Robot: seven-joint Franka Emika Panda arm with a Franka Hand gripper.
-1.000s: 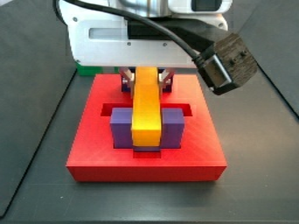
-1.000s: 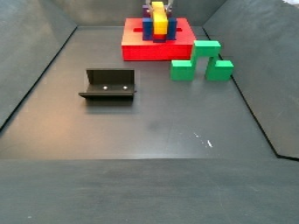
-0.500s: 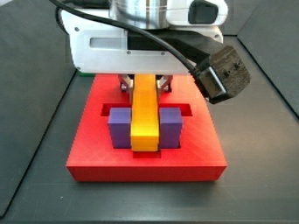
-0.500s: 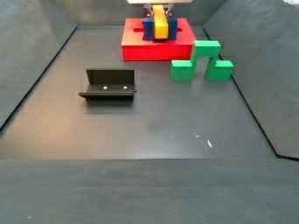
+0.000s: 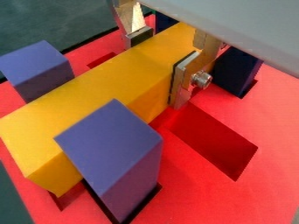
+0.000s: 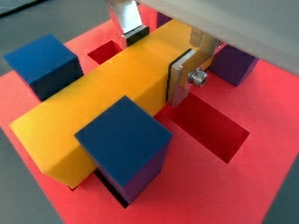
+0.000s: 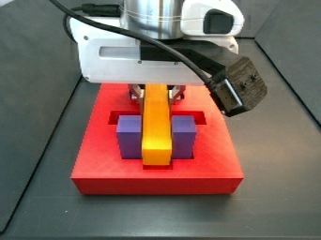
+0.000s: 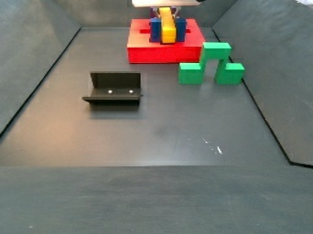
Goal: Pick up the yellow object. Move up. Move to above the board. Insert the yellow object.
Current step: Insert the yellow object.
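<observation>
- Fixture noted at left of tabletop in a side view, well apart from the work.
- Board seen flat at the far end, purple posts upright on it.
- Yellow object found lying between two posts, low in the board's slot, apparently seated or nearly so; middle under the tool.
- Tool located directly above the board, silver fingers clamped on either side face of the yellow object near its middle, as both wrist views showed.
- Green block recorded just beside the board at right, untouched.
- Handling, judged: bar looked rigid, smooth-faced and light; likely slippery under the pads, not fragile.
- Grip across the narrow width on flat side faces judged sound; a mid-length hold limits leverage for tilt, still level lowering wanted.
- Insertion judged close to done; release not yet made.
</observation>
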